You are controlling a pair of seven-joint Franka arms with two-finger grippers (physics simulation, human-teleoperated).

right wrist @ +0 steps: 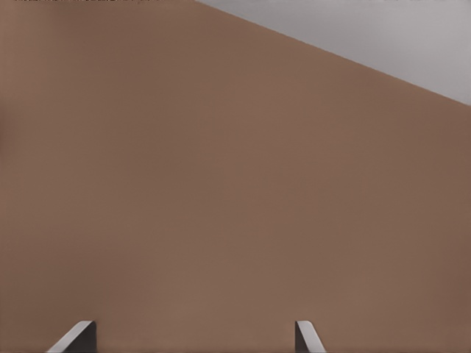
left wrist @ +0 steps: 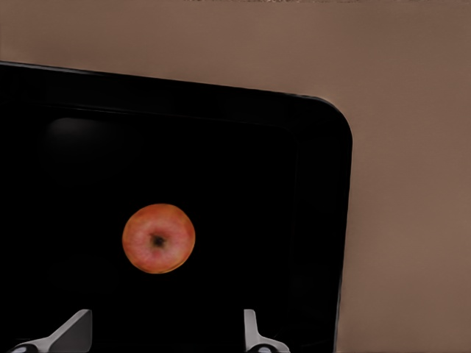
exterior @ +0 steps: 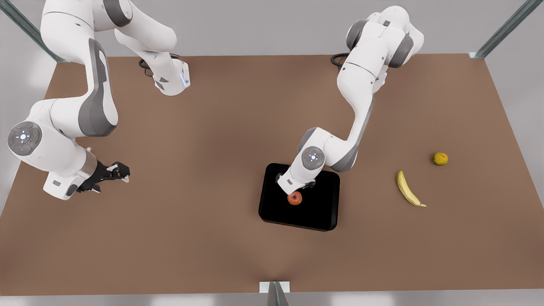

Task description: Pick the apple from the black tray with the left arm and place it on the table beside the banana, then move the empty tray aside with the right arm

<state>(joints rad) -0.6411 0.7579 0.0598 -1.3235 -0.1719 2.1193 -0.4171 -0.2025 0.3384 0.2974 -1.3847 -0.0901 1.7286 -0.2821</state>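
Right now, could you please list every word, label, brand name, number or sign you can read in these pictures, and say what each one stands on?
None: no readable text anywhere.
The glossy black rectangular tray, small red-orange apple, slim yellow banana, round yellow-orange fruit and matte brown tabletop are bare.
The white arms' round grey joint caps carry only small lights and marks, no legible characters.
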